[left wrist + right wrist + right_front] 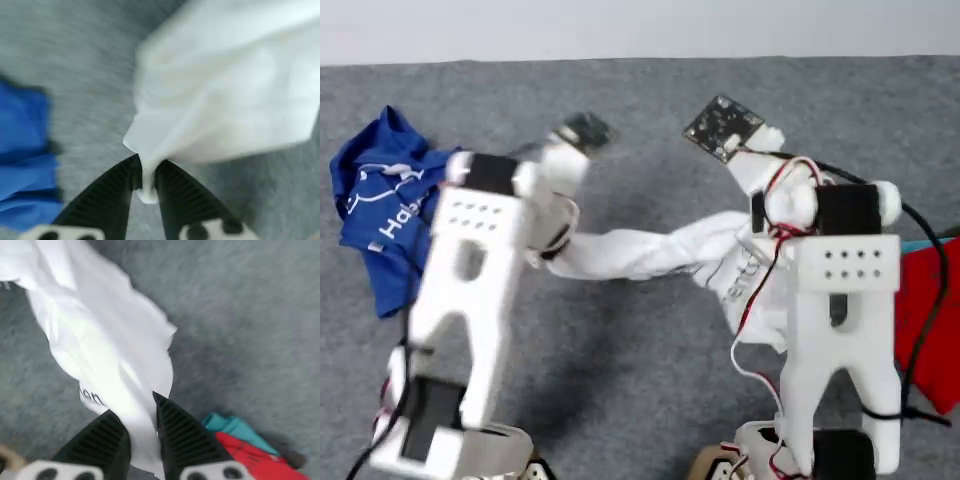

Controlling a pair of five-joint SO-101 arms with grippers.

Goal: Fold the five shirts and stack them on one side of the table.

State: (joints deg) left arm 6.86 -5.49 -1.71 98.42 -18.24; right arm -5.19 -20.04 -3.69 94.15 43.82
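Where it spans the middle of the gray table [650,100], the white shirt [640,255] is drawn out into a long, loosely twisted band between the two arms. Its long axis runs side to side across the table, from one arm to the other. The end at the left arm is narrow. Toward the right arm the band widens into a bulkier mass of cloth with dark print on it, partly hidden under that arm.

The left gripper [145,167] is pinched tight on a small corner of the white shirt. Its black ribbed jaws are nearly together, with a little nub of cloth poking out behind the tips. From there the shirt fans out away from the gripper, above the gray surface.

The right gripper [132,405] is closed on a thicker fold of the same shirt, and the cloth fills the gap between its two fingers. The shirt leads away from the fingertips as a long strip, with a bit of dark print showing beside one finger.

A blue shirt [380,210] with white print lies crumpled on the outer side of the left arm, near it but apart from the white shirt. On the outer side of the right arm, at the table's edge, lies a red shirt [925,320]. A teal shirt [232,426] lies right against it, and both are apart from the white shirt.
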